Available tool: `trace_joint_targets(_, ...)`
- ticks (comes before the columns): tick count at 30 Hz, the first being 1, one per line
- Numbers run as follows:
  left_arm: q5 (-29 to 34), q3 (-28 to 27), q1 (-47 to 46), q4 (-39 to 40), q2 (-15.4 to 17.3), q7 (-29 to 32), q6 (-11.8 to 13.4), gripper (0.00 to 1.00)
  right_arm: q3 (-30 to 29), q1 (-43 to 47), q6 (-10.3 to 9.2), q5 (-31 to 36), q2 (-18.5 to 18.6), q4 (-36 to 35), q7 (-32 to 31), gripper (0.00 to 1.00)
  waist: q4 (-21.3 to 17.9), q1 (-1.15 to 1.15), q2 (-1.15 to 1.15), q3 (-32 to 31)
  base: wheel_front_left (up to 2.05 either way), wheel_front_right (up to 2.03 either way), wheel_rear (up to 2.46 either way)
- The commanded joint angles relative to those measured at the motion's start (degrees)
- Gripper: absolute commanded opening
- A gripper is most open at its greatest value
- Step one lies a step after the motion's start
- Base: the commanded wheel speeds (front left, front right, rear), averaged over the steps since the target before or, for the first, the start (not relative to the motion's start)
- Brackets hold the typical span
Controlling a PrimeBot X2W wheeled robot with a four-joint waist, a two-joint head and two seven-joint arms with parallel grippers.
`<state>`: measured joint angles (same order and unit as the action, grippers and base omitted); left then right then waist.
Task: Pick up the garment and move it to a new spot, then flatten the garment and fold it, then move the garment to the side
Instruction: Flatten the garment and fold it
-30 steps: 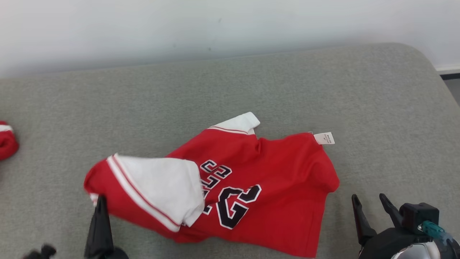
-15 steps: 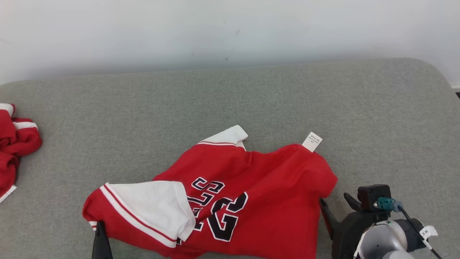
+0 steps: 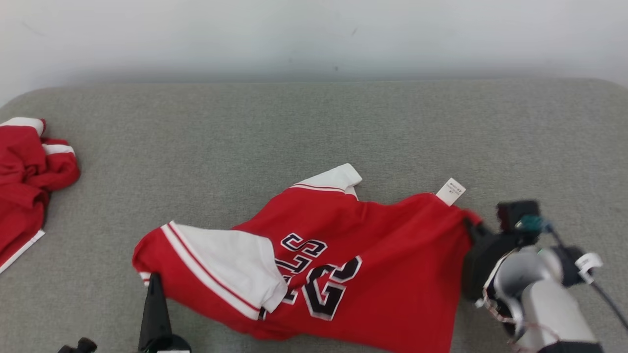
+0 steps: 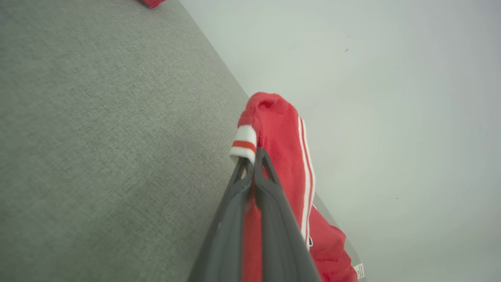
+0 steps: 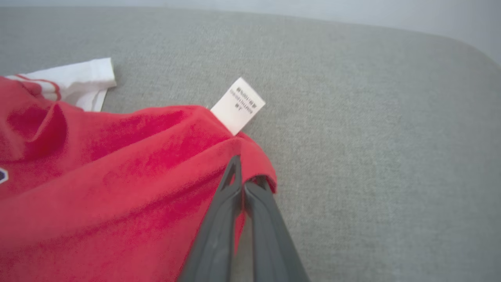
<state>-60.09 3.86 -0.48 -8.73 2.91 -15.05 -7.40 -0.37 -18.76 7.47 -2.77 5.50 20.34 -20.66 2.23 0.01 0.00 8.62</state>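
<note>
The red-and-white cloth jersey (image 3: 392, 255) is looking matt and soft; the grey woven upholstery surface (image 3: 294, 127) is showing a coarse, rough weave; the white label (image 3: 450, 191) is appearing smooth.

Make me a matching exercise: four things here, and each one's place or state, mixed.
Things:
1. left claw
2. right claw
3. white label
4. second red garment

States:
a. crumpled at the head view's left edge
b. shut on the red jersey beside the label
c. shut on the striped cuff
d. sticking out from the jersey's edge

Pairs: 1-c, 2-b, 3-d, 4-a
</note>
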Motion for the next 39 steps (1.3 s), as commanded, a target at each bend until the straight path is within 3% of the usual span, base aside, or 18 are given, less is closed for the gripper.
trace_joint_targets(1, -0.43, 0.50, -1.27, 0.87, -0.02, -0.17, -0.08, 0.00, -0.93, -1.72, 0.06, 1.49, 0.59, 0.22, 1.45, 0.00, 0.91, -0.01, 0.00, 0.59, 0.00, 0.00, 0.00)
trace_joint_targets(10, -5.70, 10.17, -6.62, 7.77, 0.02, -0.17, -0.09, 0.00, -3.89, -14.92, 0.06, 7.57, 7.15, 2.25, 8.58, 0.00, 4.29, -0.01, 0.00, 1.01, 0.00, 0.00, 0.00)
trace_joint_targets(19, -11.85, 17.63, -12.22, 7.42, 0.05, -0.17, -0.09, 0.00, -5.23, -28.50, 0.06, 10.90, 12.16, 13.38, 16.15, 0.00, 9.34, -0.01, 0.00, 2.81, 0.00, 0.00, 0.00)
trace_joint_targets(20, -12.30, 18.48, -12.61, 6.88, 0.00, -0.17, -0.09, 0.00, -4.59, -29.47, 0.06, 11.05, 12.17, 15.15, 16.51, 0.10, 9.71, -0.01, 0.00, 3.05, 0.00, 0.00, 0.00)
trace_joint_targets(21, -12.80, 19.16, -12.71, 5.93, 0.01, -0.17, -0.09, 0.00, -4.09, -30.18, 0.06, 11.23, 12.25, 17.54, 15.72, 0.95, 10.11, -0.01, 0.00, 3.33, 0.00, 0.00, 0.00)
trace_joint_targets(22, -12.80, 19.16, -12.71, 5.93, 0.01, -0.17, -0.09, 0.00, -4.09, -30.18, 0.06, 11.23, 12.25, 17.54, 15.72, 0.95, 10.11, -0.01, 0.00, 3.33, 0.00, 0.00, 0.00)
trace_joint_targets(23, -13.03, 19.67, -12.85, 4.76, 0.06, -0.17, -0.08, 0.31, -3.07, -30.63, 0.06, 11.07, 11.98, 19.98, 14.93, 1.00, 10.35, -0.01, 0.00, 3.52, 0.00, 0.00, 0.00)
trace_joint_targets(24, -12.86, 20.06, -13.02, 3.37, 0.07, -0.17, -0.08, 1.00, -1.86, -31.14, 0.06, 10.31, 11.59, 22.24, 14.25, 1.00, 10.54, -0.01, 0.00, 3.73, 0.00, 0.00, 0.00)
trace_joint_targets(32, -9.30, 15.78, -9.23, -5.75, 0.08, -0.17, -0.08, 1.00, 2.85, -29.60, 0.06, 3.43, 9.65, 33.41, 10.20, 1.00, 9.67, -0.01, 0.00, 1.68, 0.00, 0.00, 0.00)
trace_joint_targets(35, -6.85, 11.63, -5.70, -7.24, 0.05, -0.17, -0.08, 1.00, 4.06, -26.78, 0.06, -0.09, 9.57, 32.86, 10.71, 1.00, 8.60, -0.01, 0.00, -0.57, 0.00, 0.00, 0.00)
trace_joint_targets(39, -0.57, 6.31, -0.21, -6.95, 0.02, -0.17, -0.08, 1.00, 5.41, -20.56, 0.06, -4.14, 9.96, 26.31, 16.06, 1.00, 7.03, -0.01, 0.00, -3.70, 0.00, 0.00, 0.00)
